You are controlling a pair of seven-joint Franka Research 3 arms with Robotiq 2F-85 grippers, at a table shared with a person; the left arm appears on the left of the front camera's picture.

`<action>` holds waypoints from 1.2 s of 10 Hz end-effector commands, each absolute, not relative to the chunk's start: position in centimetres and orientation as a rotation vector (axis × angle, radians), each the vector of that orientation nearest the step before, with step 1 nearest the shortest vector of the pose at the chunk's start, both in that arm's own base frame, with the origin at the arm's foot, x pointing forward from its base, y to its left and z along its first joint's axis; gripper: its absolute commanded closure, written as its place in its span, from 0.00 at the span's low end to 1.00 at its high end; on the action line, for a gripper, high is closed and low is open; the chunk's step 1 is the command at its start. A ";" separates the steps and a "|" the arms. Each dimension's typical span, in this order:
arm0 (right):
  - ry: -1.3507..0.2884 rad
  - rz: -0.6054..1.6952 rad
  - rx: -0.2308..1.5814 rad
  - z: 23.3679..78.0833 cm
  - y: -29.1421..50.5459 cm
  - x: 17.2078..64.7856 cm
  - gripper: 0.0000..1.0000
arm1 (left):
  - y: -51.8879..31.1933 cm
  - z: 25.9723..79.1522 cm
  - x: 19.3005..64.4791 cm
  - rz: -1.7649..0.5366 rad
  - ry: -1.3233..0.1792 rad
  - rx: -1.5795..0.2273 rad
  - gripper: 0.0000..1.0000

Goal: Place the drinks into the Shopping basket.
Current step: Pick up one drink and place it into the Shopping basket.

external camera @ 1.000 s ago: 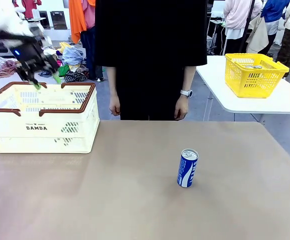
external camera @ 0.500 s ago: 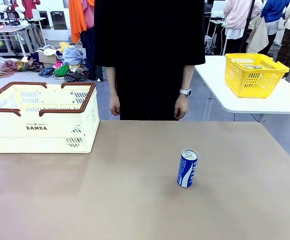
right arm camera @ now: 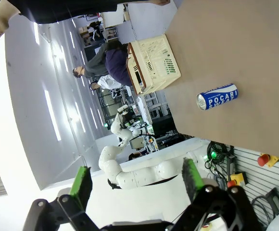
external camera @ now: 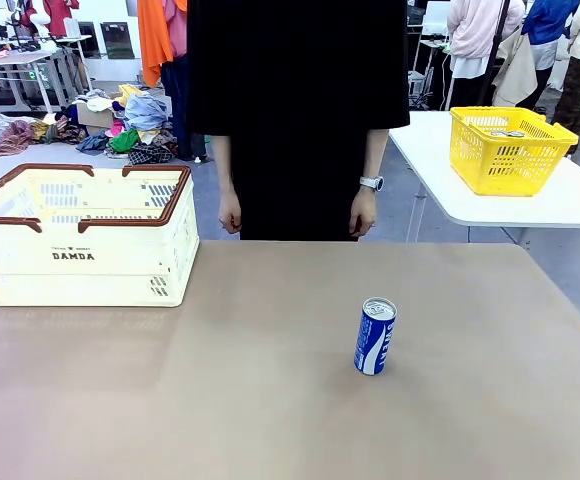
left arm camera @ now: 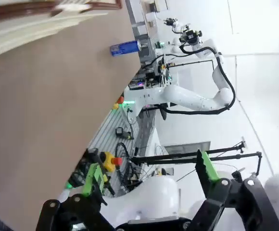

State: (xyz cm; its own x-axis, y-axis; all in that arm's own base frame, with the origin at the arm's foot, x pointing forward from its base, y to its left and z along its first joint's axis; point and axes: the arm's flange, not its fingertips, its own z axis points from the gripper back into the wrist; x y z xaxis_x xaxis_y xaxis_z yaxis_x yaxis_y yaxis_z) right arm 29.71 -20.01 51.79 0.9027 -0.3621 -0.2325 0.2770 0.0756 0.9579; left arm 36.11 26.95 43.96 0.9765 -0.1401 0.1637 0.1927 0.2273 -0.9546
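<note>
My left gripper [left arm camera: 149, 168] and right gripper [right arm camera: 137, 172] both gape, holding nothing. Blue can [external camera: 375, 337] stands on the table [external camera: 220, 400], well ahead of the right gripper; basket [external camera: 30, 270] farther off. Basket's contents: can't tell.

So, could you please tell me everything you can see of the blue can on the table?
The blue can is slim and looks like aluminium, with a silver top and a blue body carrying white wave markings; the right wrist view shows white "POCARI" lettering on its side. It stands upright and looks undented. It sits on the brown table, right of the middle, well apart from the cream basket at the far left. Nothing but the tabletop touches it.
</note>
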 end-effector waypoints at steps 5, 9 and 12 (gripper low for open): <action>-0.069 -0.484 1.431 52.4 -20.1 29.7 0.00 | 27.0 44.0 36.1 -0.229 -0.046 -1.322 0.00; -0.069 -0.484 1.431 52.4 -20.1 29.7 0.00 | 27.0 44.0 36.1 -0.229 -0.046 -1.322 0.00; -0.069 -0.484 1.431 52.4 -20.1 29.7 0.00 | 27.0 44.0 36.1 -0.229 -0.046 -1.322 0.00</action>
